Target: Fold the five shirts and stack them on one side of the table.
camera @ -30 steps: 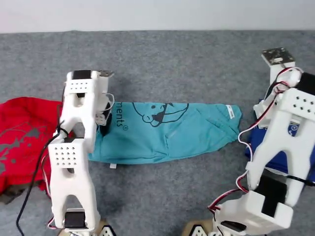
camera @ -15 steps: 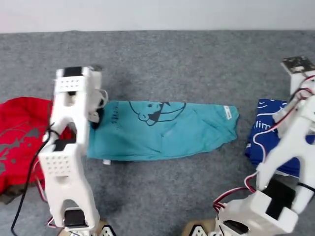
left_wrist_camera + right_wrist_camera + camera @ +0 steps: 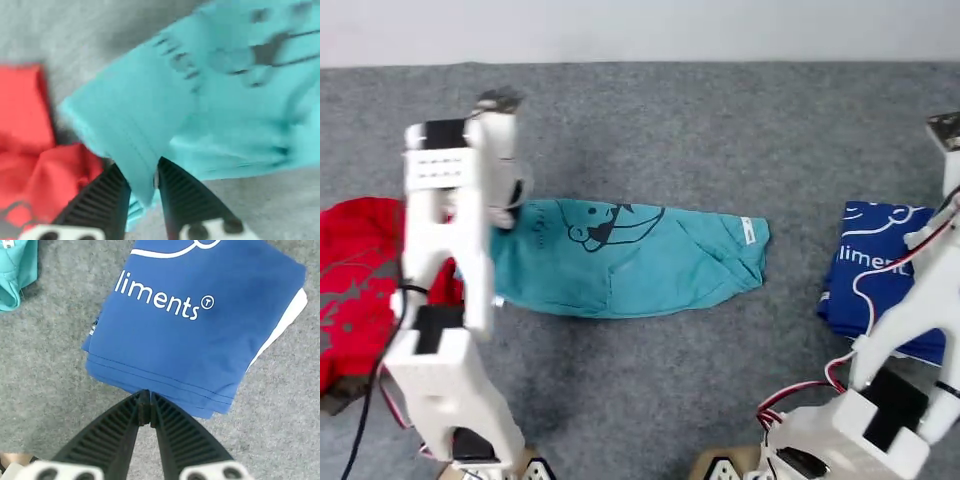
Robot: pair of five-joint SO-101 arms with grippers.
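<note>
A teal shirt [image 3: 630,255] with a dark animal print lies folded lengthwise across the middle of the grey table. My left gripper [image 3: 141,184] is shut on the teal shirt's [image 3: 200,100] left end, which rises between its black fingers. In the high view that gripper [image 3: 510,215] sits at the shirt's left edge, next to a crumpled red shirt [image 3: 360,285]. A folded blue shirt [image 3: 880,275] rests at the right. My right gripper [image 3: 145,407] hovers shut at the near edge of the blue shirt [image 3: 200,320], holding nothing.
White fabric [image 3: 285,320] peeks out beneath the blue shirt. The red shirt [image 3: 30,165] lies just beside the left gripper. The table [image 3: 660,130] is grey carpet-like felt, with bare room behind and in front of the teal shirt.
The left arm has pulled the teal shirt leftward, so its right end slid away from the blue shirt. The right arm has drawn back to the right, uncovering the blue shirt.
</note>
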